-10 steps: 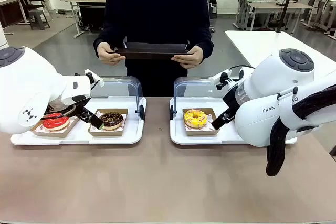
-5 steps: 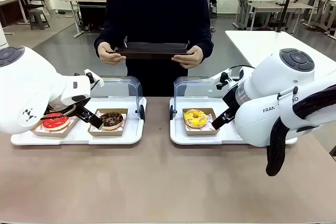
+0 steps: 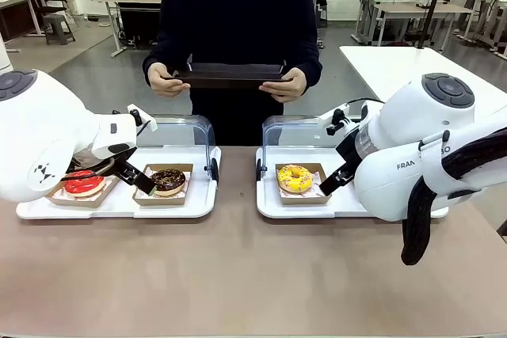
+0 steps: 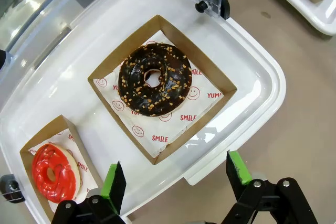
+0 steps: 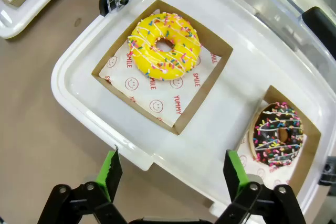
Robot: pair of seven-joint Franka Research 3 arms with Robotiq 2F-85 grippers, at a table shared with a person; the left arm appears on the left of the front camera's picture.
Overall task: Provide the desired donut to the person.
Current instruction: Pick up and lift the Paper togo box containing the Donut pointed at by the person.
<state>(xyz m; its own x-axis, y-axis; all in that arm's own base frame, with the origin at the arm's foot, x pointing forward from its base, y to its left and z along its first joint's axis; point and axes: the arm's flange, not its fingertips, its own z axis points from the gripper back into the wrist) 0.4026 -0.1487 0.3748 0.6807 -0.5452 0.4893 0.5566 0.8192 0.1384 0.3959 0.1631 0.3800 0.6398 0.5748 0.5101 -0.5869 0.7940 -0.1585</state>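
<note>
The person (image 3: 238,13) stands at the far side, both hands holding a dark tray (image 3: 230,75) level; neither hand points at a donut. My left gripper (image 4: 176,174) is open above the near edge of the left white tray (image 4: 262,77), just short of a chocolate nut donut (image 4: 153,78) in its cardboard box; a red glazed donut (image 4: 53,172) lies beside it. My right gripper (image 5: 172,174) hovers open over the right tray's (image 5: 68,72) near rim, facing a yellow sprinkled donut (image 5: 165,45). A chocolate sprinkled donut (image 5: 278,136) sits further along that tray.
Each white tray has a clear hinged lid (image 3: 186,131) standing open at its far side, with black hinge knobs (image 4: 202,6) at the corners. The brown tabletop (image 3: 238,267) in front of both trays is bare. Both arm bodies (image 3: 420,148) loom over the trays' outer ends.
</note>
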